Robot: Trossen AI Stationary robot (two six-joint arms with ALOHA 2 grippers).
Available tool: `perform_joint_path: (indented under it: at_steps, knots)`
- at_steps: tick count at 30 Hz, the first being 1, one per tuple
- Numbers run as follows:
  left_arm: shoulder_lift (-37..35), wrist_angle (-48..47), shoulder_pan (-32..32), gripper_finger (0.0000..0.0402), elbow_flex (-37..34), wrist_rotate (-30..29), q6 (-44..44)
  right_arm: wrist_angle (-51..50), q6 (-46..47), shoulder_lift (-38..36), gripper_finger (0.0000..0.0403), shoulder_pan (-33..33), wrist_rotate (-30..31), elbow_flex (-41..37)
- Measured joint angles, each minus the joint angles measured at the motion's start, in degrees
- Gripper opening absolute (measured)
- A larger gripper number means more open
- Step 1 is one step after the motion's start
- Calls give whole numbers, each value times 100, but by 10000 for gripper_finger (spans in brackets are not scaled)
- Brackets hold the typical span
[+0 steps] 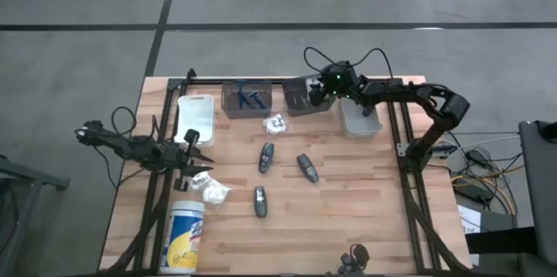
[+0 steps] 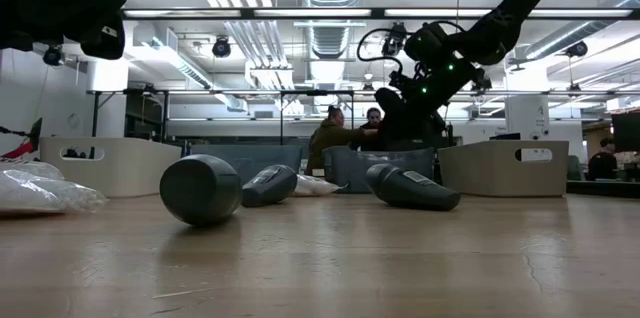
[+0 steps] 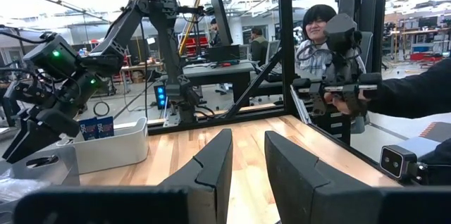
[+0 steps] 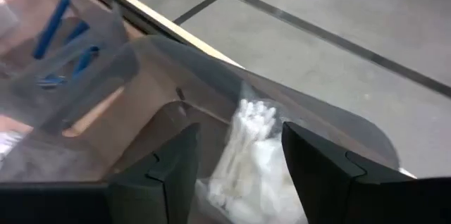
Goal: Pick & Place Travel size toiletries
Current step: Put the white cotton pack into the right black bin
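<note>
Right gripper [image 1: 315, 94] over clear bin [image 1: 306, 98], fingers parted to drop white packet [image 4: 248, 155]; left gripper [image 1: 197, 165] waits, fingers slightly apart, empty; 3 tubes [image 1: 265, 157] remain on counter [image 1: 348, 199]

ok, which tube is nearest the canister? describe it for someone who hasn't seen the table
Start at the tall white canister standing at the table's front left. Just right of it lies a dark grey tube. It is the frontmost of three, and lies alone below the other two.
</note>
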Motion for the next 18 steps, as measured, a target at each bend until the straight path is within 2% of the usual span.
perform_joint_path:
  at_steps: [7,18]
  knots:
    - [-1,0,0,90,0,1,0,-41,114,-54,173,326,-365,0]
    - [0,0,-2,90,0,1,0,22,-56,-54,155,1210,-403,0]
